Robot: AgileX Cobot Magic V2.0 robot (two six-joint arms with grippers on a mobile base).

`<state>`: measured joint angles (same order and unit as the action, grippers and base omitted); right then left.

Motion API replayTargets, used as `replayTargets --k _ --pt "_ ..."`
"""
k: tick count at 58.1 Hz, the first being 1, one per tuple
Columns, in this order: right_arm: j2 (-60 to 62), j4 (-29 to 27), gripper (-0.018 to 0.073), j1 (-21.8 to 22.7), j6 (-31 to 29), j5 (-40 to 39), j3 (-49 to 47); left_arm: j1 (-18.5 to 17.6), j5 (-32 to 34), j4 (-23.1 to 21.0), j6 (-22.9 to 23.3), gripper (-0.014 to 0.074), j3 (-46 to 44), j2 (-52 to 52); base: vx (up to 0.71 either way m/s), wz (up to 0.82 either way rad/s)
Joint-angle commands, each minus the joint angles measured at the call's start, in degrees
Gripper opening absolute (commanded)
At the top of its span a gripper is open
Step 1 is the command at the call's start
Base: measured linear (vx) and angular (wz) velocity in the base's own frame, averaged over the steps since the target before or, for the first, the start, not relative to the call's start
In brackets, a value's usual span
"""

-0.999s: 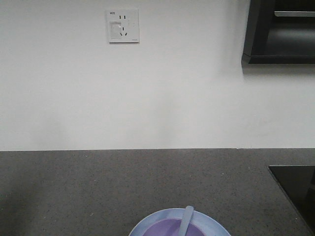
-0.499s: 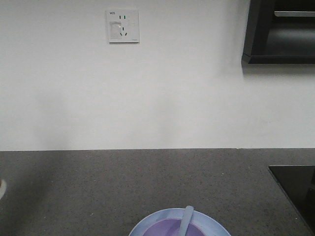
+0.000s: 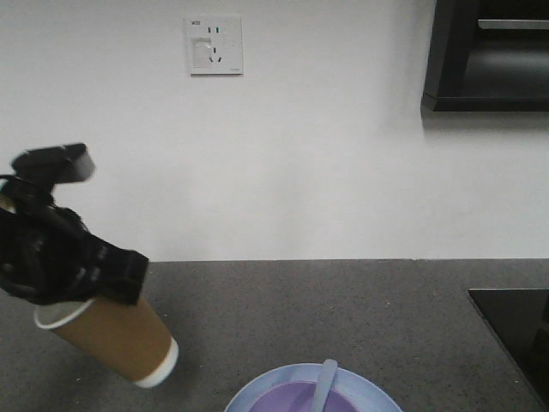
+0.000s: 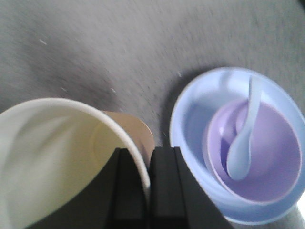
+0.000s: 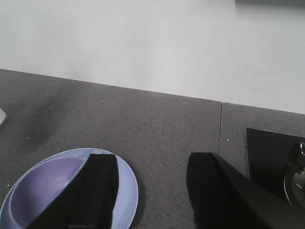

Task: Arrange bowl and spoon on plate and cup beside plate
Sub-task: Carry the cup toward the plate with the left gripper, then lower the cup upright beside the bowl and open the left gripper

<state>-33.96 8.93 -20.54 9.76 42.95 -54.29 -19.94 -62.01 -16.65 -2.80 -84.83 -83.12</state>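
Newly arriving left tool (image 4: 147, 191) gripping cup (image 3: 107, 335)

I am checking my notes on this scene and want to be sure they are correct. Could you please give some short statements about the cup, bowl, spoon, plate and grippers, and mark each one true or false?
1. The left gripper pinches the rim of the cup. True.
2. The cup stands upright on the countertop. False: it hangs tilted in the air, its base lower and toward the plate.
3. The spoon lies in the bowl. True.
4. The bowl sits beside the plate. False: it sits on the plate.
5. The right gripper holds the spoon. False: its jaws are apart and empty above the countertop.
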Motion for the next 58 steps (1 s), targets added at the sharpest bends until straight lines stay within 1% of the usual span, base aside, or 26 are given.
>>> replayTargets --k 1,4,10,14,17,22,33,38,42,58 --pt "-0.36 0.94 0.0409 0.11 -0.08 -4.42 -1.64 -2.87 0.95 -0.77 -0.16 0.0000 -1.80 -1.09 0.00 0.00" --pt "-0.36 0.94 0.0409 0.11 -0.08 -4.42 -1.64 -4.13 0.19 0.87 0.12 0.0000 -1.80 -2.54 0.00 0.00" --pt "-0.36 0.94 0.0409 0.11 -0.08 -4.42 -1.64 -6.05 -0.54 4.95 3.25 0.0000 -1.80 -4.77 0.00 0.00" --pt "-0.36 0.94 0.0409 0.11 -0.08 -4.42 -1.64 -7.01 -0.54 6.98 4.15 0.0000 -1.80 -5.75 0.00 0.00" --pt "-0.36 0.94 0.0408 0.11 -0.08 -4.43 -1.64 -7.50 -0.38 7.40 3.88 0.0000 -1.80 -6.26 0.00 0.00" --pt "-0.36 0.94 0.0405 0.11 -0.08 -4.43 -1.64 -7.50 0.31 6.82 2.44 0.0003 -1.80 -6.81 0.00 0.00" --pt "-0.36 0.94 0.0403 0.11 -0.08 -4.43 -1.64 -7.50 -0.02 6.92 2.43 0.0034 -1.80 -7.82 0.00 0.00" --pt "-0.36 0.94 0.0403 0.11 -0.08 -4.43 -1.64 -7.50 -0.35 6.97 2.43 0.0078 -1.80 -8.29 0.00 0.00" --pt "-0.36 0.94 0.0403 0.11 -0.08 -4.43 -1.64 -7.50 -0.41 6.89 2.43 0.0130 -1.80 -8.79 0.00 0.00" --pt "-0.36 0.94 0.0403 0.11 -0.08 -4.43 -1.64 -7.50 -0.56 6.70 2.80 0.0417 -1.80 -8.47 0.00 0.00"
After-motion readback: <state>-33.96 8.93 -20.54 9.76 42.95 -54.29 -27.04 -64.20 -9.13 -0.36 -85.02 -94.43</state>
